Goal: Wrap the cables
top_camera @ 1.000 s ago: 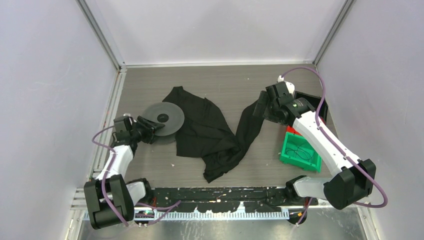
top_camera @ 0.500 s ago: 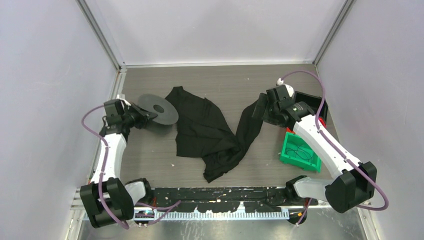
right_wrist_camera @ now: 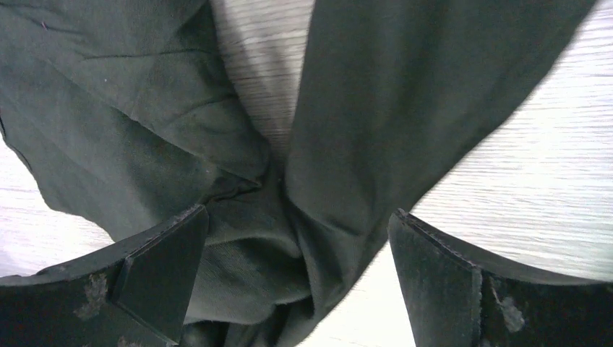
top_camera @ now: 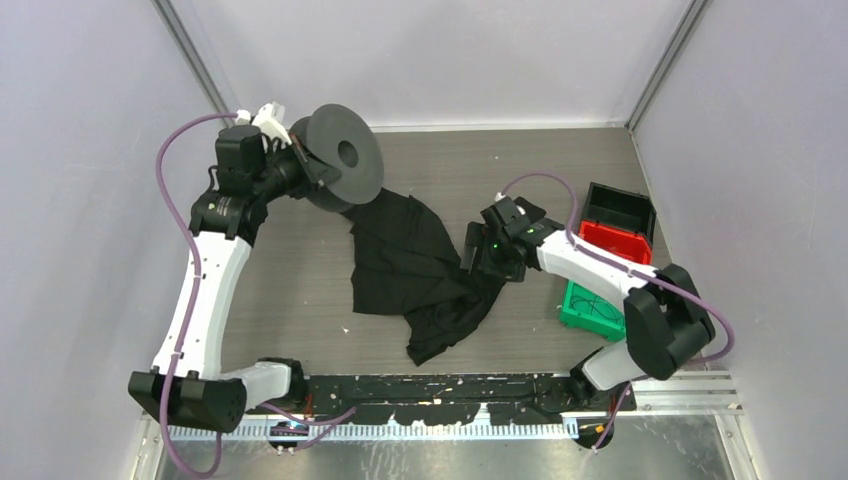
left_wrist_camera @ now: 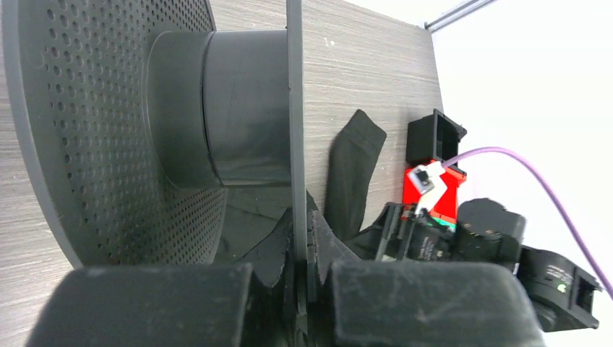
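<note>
My left gripper (top_camera: 303,160) is shut on the thin edge of one flange of the grey spool (top_camera: 343,156) and holds it high above the back left of the table. In the left wrist view the flange (left_wrist_camera: 295,108) stands clamped between the fingers (left_wrist_camera: 376,296), and the hub (left_wrist_camera: 217,116) is bare. My right gripper (top_camera: 478,252) is open, low over the black cloth (top_camera: 410,250), with a fold of cloth (right_wrist_camera: 289,246) between its fingers (right_wrist_camera: 155,278). A thin dark wire (top_camera: 592,304) lies coiled in the green bin (top_camera: 575,318).
A red bin (top_camera: 617,243) and a black bin (top_camera: 622,207) stand behind the green one at the right. The cloth spreads over the table's middle. Walls close in on the left, back and right.
My left arm has lifted the spool off the table, up and toward the back. My right gripper has moved left and nearer, down onto the cloth.
</note>
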Controlling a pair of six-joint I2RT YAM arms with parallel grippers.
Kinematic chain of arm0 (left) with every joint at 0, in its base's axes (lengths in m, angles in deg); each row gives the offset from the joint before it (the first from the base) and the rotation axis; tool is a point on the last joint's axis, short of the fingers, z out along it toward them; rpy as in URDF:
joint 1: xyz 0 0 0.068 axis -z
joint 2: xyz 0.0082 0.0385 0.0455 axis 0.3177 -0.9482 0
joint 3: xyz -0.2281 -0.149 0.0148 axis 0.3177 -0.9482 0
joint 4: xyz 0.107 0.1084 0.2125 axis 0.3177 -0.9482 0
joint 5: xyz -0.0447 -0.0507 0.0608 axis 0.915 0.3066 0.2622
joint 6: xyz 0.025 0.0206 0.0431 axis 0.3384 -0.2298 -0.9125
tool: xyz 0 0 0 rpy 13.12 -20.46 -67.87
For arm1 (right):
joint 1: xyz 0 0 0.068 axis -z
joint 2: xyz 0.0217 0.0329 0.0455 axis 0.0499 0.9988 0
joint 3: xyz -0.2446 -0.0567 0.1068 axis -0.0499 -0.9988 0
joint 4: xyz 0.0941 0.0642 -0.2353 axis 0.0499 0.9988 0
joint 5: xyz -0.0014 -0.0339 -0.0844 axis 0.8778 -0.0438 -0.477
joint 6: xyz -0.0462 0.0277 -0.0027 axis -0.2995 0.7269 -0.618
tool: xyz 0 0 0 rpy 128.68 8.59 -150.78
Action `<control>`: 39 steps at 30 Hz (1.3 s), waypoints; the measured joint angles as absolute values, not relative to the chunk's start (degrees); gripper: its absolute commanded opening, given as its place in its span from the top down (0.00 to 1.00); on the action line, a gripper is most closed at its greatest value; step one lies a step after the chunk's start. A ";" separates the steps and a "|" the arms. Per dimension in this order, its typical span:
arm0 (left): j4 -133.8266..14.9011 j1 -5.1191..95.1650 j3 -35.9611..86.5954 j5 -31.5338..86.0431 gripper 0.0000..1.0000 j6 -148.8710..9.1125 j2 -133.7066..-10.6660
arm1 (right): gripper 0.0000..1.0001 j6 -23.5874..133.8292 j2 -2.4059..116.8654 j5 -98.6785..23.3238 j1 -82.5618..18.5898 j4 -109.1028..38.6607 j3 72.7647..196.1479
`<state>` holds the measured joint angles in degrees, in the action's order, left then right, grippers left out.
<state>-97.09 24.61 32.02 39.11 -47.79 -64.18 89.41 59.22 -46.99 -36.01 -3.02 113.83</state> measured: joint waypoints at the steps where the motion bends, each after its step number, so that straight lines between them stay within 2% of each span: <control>1: -97.64 25.07 33.18 39.18 0.99 -47.92 -64.74 | 0.00 90.02 60.24 -46.05 -36.68 -4.11 113.50; 15: -100.85 28.06 37.40 40.01 0.99 -49.14 -67.32 | 0.00 95.59 70.54 -35.17 -42.98 -17.31 114.02; 19: -102.32 30.40 39.10 40.14 0.99 -50.76 -69.44 | 0.00 94.39 70.91 -34.66 -44.90 -16.09 117.58; 24: -104.68 36.24 41.96 40.49 0.99 -53.76 -75.00 | 0.00 88.82 68.48 -45.64 -45.64 -7.39 124.64; 32: -107.30 44.89 45.40 39.16 0.99 -56.66 -84.63 | 0.00 81.96 51.50 -69.46 -43.66 6.49 126.55; 39: -106.62 54.82 51.14 36.18 0.99 -57.71 -92.22 | 0.00 82.68 41.14 -82.46 -32.49 16.19 127.73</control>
<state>-106.62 54.82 51.14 36.18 -57.71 -92.22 82.68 41.14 -82.46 -32.49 16.19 127.73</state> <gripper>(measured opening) 0.035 0.995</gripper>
